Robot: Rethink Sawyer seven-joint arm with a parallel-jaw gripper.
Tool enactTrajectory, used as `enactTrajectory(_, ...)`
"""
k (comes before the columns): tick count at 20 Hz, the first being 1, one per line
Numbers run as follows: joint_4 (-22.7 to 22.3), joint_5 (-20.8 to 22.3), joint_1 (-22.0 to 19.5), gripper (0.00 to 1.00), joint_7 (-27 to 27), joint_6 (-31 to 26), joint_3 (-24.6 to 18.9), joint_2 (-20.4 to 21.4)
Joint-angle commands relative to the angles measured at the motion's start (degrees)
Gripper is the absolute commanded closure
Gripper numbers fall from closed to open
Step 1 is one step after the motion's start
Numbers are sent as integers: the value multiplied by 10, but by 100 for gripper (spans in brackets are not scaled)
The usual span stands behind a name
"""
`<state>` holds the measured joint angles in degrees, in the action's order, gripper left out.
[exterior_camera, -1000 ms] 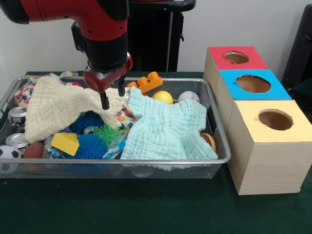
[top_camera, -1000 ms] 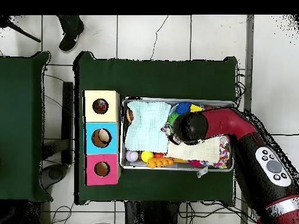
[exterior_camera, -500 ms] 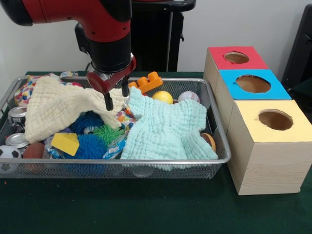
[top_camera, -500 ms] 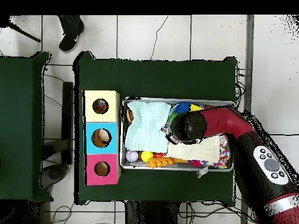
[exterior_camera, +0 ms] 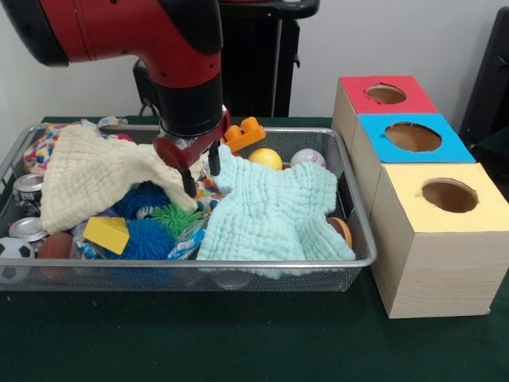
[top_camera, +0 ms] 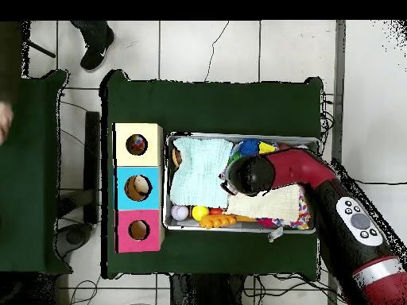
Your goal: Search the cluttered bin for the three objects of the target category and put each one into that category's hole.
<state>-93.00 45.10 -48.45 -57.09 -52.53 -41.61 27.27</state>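
The wire mesh bin (exterior_camera: 238, 263) holds a jumble of toys under a plain cream cloth (exterior_camera: 95, 175) and a plain mint-green cloth (exterior_camera: 270, 207). A spotted white cloth (exterior_camera: 204, 192) peeks out between those two. Another spotted cloth (exterior_camera: 36, 151) lies at the bin's far left end and also shows in the overhead view (top_camera: 303, 208). My gripper (exterior_camera: 201, 179) is open and empty, its tips just above the middle spotted cloth. The yellow-topped box with its hole (exterior_camera: 449, 195) stands right of the bin. From overhead, something spotted shows inside that hole (top_camera: 137, 144).
Blue-topped (exterior_camera: 412, 137) and red-topped (exterior_camera: 386, 94) boxes stand behind the yellow one. The bin also holds spiky blue (exterior_camera: 147, 239) and green (exterior_camera: 176, 216) balls, a yellow block (exterior_camera: 106, 233), an orange brick (exterior_camera: 242, 132), balls and cans. A person's shoe (top_camera: 97, 48) and hand (top_camera: 5, 123) show overhead.
My gripper has moved right in the front view and a little lower, from over the cream cloth's edge to the gap between the cream and mint cloths. It stays open.
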Motion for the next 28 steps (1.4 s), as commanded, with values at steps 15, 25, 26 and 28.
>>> enactTrajectory(15, -77, -52, 16, 0, -6, 23, -27, 49)
enactTrajectory(25, -63, -65, 43, 0, 13, 33, -4, 56)
enactTrajectory(26, -56, -53, 45, 0, 21, 37, 3, 51)
enactTrajectory(28, -42, -42, 42, 0, 37, 38, 8, 45)
